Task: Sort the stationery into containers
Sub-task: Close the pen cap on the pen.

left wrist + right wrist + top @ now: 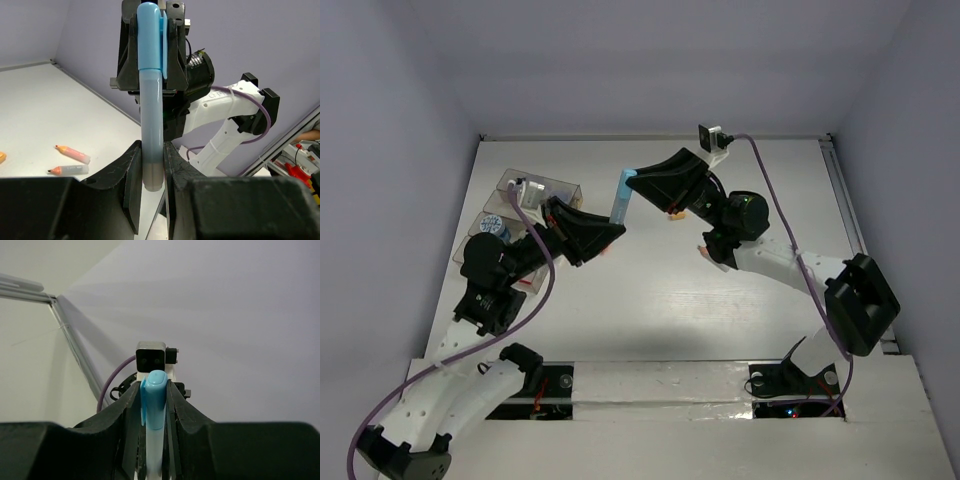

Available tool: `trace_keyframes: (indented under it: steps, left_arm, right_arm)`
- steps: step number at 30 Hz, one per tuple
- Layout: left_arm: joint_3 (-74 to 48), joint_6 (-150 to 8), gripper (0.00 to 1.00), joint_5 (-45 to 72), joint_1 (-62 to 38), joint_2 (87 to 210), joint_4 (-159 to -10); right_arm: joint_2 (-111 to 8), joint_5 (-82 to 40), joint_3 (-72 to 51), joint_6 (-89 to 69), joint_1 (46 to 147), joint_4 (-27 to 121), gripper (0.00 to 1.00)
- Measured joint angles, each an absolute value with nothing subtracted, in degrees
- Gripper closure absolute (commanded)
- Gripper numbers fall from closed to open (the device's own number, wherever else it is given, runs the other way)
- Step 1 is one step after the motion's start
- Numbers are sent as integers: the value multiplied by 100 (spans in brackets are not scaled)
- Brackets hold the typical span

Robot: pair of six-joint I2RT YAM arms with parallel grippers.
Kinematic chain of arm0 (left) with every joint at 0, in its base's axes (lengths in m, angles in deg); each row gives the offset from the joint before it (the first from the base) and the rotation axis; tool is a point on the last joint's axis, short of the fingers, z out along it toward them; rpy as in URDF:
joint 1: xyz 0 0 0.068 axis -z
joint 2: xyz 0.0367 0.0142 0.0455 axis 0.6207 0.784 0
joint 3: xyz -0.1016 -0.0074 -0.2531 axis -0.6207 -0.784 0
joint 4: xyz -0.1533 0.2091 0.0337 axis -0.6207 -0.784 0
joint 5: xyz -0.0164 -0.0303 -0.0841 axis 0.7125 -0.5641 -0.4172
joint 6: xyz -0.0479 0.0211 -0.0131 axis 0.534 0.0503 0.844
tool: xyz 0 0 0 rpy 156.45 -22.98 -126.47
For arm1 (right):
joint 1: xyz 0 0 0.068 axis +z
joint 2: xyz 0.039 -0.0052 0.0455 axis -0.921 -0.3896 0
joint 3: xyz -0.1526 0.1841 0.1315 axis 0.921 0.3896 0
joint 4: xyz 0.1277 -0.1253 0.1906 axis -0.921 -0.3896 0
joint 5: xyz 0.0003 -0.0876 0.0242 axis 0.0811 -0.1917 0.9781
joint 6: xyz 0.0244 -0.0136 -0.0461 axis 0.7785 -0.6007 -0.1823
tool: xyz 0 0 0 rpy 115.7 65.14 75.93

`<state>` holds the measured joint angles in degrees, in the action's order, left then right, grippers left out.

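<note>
Blue marker (151,115): held in mid-air over the desk (720,320), spanning both hands.
Left hand (151,172): clamped on the marker's lower end.
Right hand (155,415): clamped on its capped end.
Orange markers (72,154): two lie on the desk, right of the left hand.
Containers (535,188): clear bins just behind the left hand.

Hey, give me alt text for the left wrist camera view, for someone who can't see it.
A blue-capped marker runs up mid-frame, its lower end clamped between the left fingers and its cap end between the right fingers above. Two orange-tipped markers lie on the white table at left.
</note>
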<state>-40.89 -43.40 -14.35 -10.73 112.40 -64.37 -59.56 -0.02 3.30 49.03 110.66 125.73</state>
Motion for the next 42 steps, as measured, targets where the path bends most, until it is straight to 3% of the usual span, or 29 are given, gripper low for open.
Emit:
trace_keyframes:
  steps: [42]
  left_arm:
    - [-2436,-4751,100,-1905,-1075,12177,-8516]
  right_arm:
    - [-5342,-1486,903,3283,11556,11655,100]
